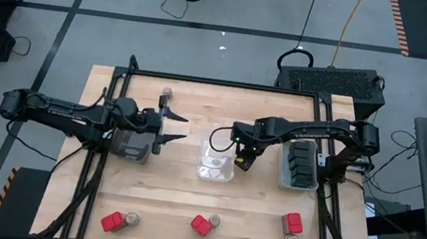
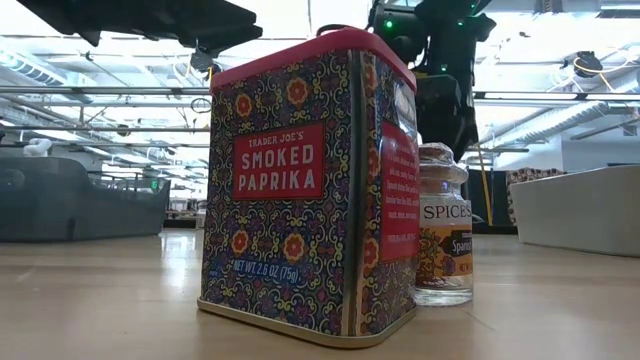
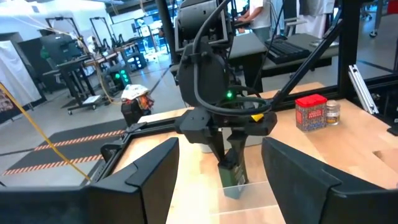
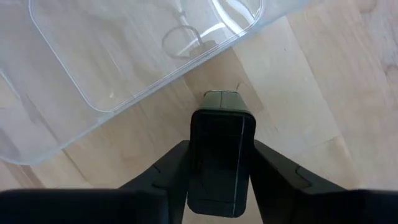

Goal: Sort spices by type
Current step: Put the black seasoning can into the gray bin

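Note:
My right gripper (image 1: 245, 162) is shut on a black box (image 4: 221, 162), just right of the clear tray (image 1: 216, 165). Several more black boxes (image 1: 299, 163) lie in the grey tray (image 1: 316, 181) at the right. My left gripper (image 1: 182, 129) hangs open over the table's left half, beside another grey tray (image 1: 132, 149). A brownish jar (image 1: 167, 93) stands alone near the far edge. Along the near edge stand three pairs, each a red box (image 1: 201, 225) with a jar (image 1: 215, 219) beside it. In the low view one such red box (image 2: 310, 190) and its jar (image 2: 443, 225) fill the foreground. My right gripper pinches the black box between its two fingers (image 4: 171, 171), on the box's two long side faces (image 4: 194, 155). The fingers come from above, pointing down along the box. The box stands upright below them, its lower end (image 3: 234, 186) near the table beside the clear tray; whether it touches the wood I cannot tell.
The clear tray's corner (image 4: 186, 59) lies close to the held box. Black frame rails (image 1: 218, 82) run round the table. Bare wood (image 1: 188, 194) shows between the trays and the near row of spices. Cables, racks and people are in the room beyond the table.

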`<state>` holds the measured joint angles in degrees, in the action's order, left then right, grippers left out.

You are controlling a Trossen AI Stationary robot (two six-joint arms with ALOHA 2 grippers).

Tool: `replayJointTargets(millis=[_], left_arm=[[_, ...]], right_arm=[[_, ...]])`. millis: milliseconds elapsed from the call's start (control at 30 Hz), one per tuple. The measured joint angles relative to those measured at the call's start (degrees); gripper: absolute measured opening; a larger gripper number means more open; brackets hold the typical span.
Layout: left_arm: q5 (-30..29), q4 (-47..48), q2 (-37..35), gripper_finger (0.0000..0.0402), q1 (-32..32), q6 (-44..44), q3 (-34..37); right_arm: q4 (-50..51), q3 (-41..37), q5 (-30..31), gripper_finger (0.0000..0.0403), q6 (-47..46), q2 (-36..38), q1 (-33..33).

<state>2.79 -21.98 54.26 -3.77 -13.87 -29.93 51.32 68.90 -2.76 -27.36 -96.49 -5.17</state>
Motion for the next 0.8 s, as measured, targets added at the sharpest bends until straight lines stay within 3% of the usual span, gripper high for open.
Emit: replayJointTargets(millis=[200,433,800], left_arm=[[0.0,0.0,0.0,0.0235,0.0,0.0,0.0],[0.0,0.0,0.0,0.0235,0.0,0.0,0.0],[0.0,0.4,0.0,0.0235,0.0,0.0,0.0]], right_arm=[[0.3,0.0,-0.1,0.0106,0.4,0.1,0.0],[2.9,0.1,-0.3,0.0104,0.6,0.5,0.0],[16.2,10.2,-0.3,0.0104,-0.4,4.3,0.0]])
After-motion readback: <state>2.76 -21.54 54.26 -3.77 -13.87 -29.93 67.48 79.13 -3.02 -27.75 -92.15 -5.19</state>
